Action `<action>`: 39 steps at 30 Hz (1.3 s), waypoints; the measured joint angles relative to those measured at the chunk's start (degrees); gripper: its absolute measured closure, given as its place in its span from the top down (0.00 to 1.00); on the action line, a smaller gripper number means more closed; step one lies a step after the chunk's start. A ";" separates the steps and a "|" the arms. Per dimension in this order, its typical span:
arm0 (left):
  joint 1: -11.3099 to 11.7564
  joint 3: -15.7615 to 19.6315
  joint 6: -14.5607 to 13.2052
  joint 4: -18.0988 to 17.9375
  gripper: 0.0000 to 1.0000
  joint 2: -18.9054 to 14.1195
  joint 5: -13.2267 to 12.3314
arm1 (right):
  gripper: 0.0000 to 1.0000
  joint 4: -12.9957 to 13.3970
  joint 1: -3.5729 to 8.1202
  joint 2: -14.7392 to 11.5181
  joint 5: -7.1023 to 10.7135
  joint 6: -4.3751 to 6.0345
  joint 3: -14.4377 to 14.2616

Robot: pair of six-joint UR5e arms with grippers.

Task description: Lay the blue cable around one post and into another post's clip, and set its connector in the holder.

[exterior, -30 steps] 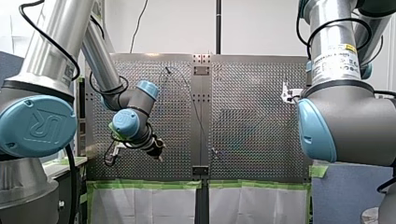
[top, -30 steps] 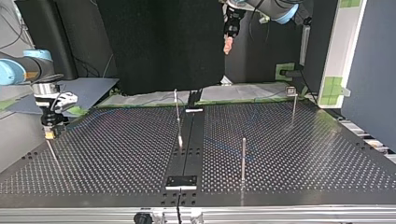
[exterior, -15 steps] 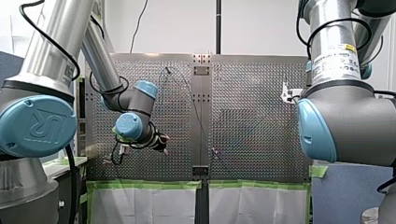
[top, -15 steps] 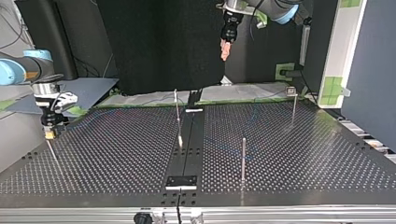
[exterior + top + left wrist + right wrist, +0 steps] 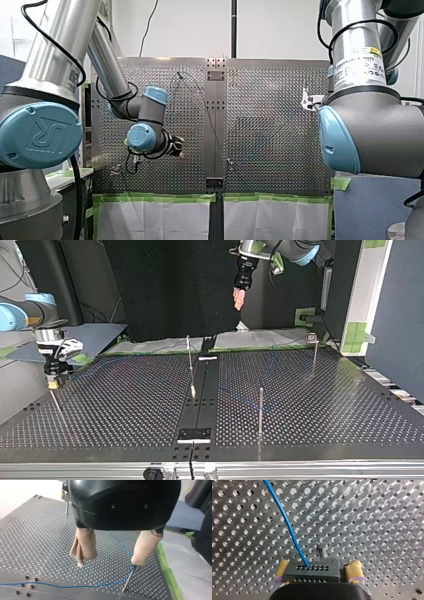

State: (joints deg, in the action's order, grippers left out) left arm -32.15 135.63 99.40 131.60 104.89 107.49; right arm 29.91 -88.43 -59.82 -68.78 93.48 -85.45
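While my left gripper (image 5: 239,296) hung released and empty at the top view's 12 o'clock, well above the table (image 5: 325,405), my right gripper (image 5: 318,568), at 9 o'clock, clamped the connector (image 5: 312,573) — blue cable (image 5: 287,522) ran out ahead of it over the table.

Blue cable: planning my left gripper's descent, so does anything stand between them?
Nothing visible does. My left gripper hangs open above the table, and the blue cable lies uncovered on it; only a thin post rises beside the cable.
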 joint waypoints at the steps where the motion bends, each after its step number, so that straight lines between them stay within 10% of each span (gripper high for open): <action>1: 0.00 -0.01 0.00 -0.45 1.00 0.00 0.00 | 0.98 0.00 0.00 0.00 0.00 0.00 0.00; 39: 0.05 0.05 0.00 -5.87 1.00 -0.01 -0.05 | 0.98 0.00 0.00 0.00 0.00 0.00 0.00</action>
State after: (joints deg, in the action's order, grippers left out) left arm -32.10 135.68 99.40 125.74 104.88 107.44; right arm 29.91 -88.43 -59.82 -68.78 93.48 -85.45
